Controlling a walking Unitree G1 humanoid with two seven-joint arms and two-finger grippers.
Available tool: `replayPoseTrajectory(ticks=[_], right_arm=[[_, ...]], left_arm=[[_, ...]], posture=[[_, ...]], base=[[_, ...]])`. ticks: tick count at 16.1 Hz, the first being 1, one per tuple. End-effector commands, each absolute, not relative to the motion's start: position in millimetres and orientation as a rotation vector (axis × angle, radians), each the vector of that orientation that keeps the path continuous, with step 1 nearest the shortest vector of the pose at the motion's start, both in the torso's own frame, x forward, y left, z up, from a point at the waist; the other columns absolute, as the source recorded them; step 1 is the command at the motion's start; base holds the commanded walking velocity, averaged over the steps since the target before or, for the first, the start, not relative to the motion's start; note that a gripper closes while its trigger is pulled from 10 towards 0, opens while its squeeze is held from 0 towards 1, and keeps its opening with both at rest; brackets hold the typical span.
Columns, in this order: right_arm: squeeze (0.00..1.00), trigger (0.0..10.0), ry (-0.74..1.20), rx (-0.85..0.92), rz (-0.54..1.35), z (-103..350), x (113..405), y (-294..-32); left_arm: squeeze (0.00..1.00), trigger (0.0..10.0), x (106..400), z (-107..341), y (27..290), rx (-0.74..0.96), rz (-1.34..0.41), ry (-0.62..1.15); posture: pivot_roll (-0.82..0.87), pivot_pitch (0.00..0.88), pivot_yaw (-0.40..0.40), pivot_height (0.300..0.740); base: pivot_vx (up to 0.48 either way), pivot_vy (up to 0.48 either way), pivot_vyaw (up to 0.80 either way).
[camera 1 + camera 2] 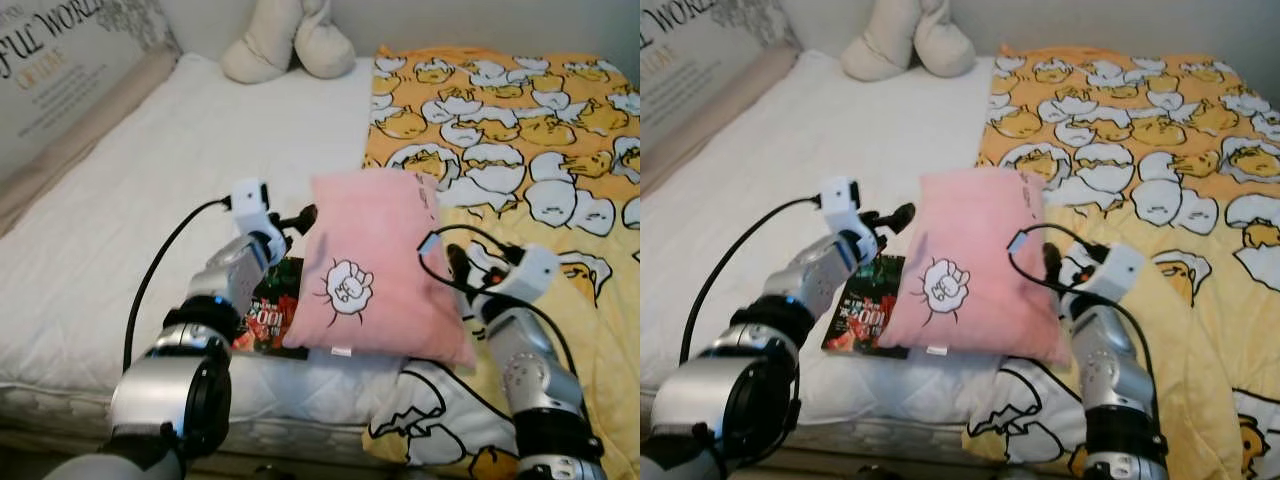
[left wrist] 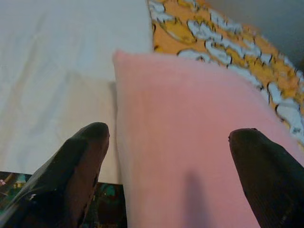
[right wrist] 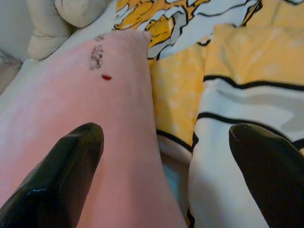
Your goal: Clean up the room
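With both arms raised over the bed [image 1: 150, 200], count is: one pink pillow [image 1: 375, 265], one book or magazine [image 1: 268, 310], one cream plush toy [image 1: 290, 40], one yellow blanket [image 1: 520, 130], two claws. Pillow is plain pink with a white cartoon fist outlined in black on its face and a small white tag at the near edge; it lies at the near edge of the bed, straddling the seam between the white sheet and the blanket. Left claw [image 2: 166, 175] is at the pillow's left edge, fingers [image 2: 71, 171] spread wide with one on the sheet side and one over the pink fabric, gripping nothing. Right claw [image 3: 166, 175] is at the pillow's right edge, also wide open, one finger over the pillow and one over the blanket, holding nothing. Book lies just left of the pillow, partly tucked under it and partly behind the left forearm; cover is dark with red and white print, title not readable. Plush toy sits well beyond the pillow at the head of the bed, top cut off. Blanket has a repeated white-and-yellow egg character print.
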State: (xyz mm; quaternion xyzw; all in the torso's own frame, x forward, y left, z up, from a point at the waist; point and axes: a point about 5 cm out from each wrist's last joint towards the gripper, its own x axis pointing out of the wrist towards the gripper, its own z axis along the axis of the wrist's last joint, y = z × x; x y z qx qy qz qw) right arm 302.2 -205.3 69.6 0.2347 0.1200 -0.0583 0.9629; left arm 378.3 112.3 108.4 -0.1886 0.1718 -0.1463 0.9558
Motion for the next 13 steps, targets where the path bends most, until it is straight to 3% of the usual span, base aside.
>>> replayPoseTrajectory(ticks=[1, 4, 7, 13], right_arm=[[0.0, 10.0, 0.246, 0.478, -0.109, 68.9, 304.8, -201.5], [0.0, 10.0, 0.253, 0.492, -0.08, 68.4, 302.5, -190.8], [0.0, 10.0, 0.255, 0.446, -0.042, 71.4, 301.3, -182.8], [0.0, 10.0, 0.097, 0.346, 0.06, 112.6, 305.7, -168.1]], left_arm=[[0.0, 10.0, 375.5, 100.4, 109.8, -0.35, -0.301, 0.396], [0.0, 10.0, 361.4, 76.4, 95.7, -0.351, -0.341, 0.535], [0.0, 10.0, 344.2, 52.7, 87.4, -0.358, -0.345, 0.677], [0.0, 10.0, 346.8, 66.2, 74.4, -0.423, -0.416, 0.588]], posture=[[-0.23, 0.098, 0.093, 0.74], [-0.23, 0.189, 0.1, 0.74], [-0.23, 0.213, 0.107, 0.74], [-0.19, 0.197, 0.079, 0.74]], base=[[0.0, 0.0, 0.0], [0.0, 0.0, 0.0], [0.0, 0.0, 0.0], [0.0, 0.0, 0.0]])
